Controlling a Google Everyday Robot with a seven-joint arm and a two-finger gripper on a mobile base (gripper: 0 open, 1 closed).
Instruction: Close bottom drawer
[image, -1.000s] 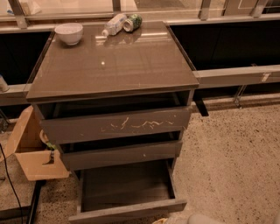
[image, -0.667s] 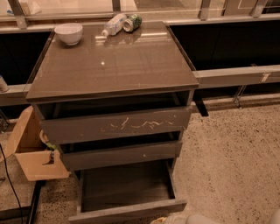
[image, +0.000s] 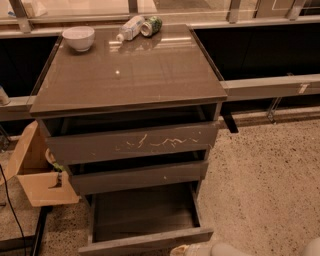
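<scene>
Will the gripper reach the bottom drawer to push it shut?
Probably yes. The gripper sits at the picture's lower edge, right beside the pulled-out bottom drawer, and nothing stands between them.

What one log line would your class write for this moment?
bottom drawer: open | gripper: lower edge, by drawer front | bowl, bottle, can: on cabinet top

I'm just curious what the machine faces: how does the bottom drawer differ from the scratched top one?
The bottom drawer is pulled far out, its inside showing; the top drawer sits only slightly out. The bottom drawer's front is narrow and plain; the top drawer's is taller, with pale scratches. Both are dark grey-brown, without handles. The gripper is at the picture's lower edge, beside the bottom drawer's front.
</scene>
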